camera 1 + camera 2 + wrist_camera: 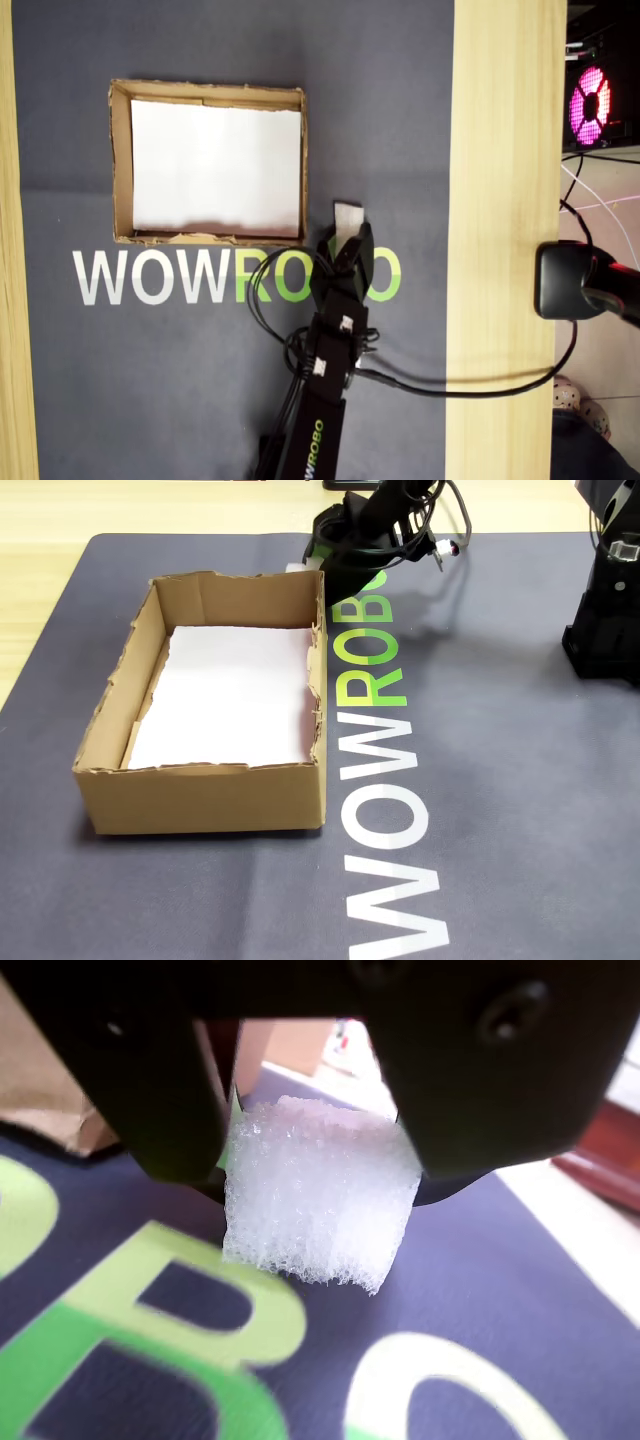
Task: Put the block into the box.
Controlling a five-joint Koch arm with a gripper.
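The white foam block (318,1200) sits between the two black jaws of my gripper (318,1172), which press on its left and right sides just above the dark mat. From overhead, the block (347,219) pokes out past the gripper (350,243), right of the box's near right corner. The brown cardboard box (120,170), lined with white paper, lies to the left. In the fixed view the gripper (322,564) and a sliver of the block (300,568) are behind the box's (200,795) far right corner.
The dark mat carries the WOWROBO lettering (150,277). A black camera stand (605,620) stands at the table's edge. Black cables (450,385) run from the arm over the wooden table strip (505,150).
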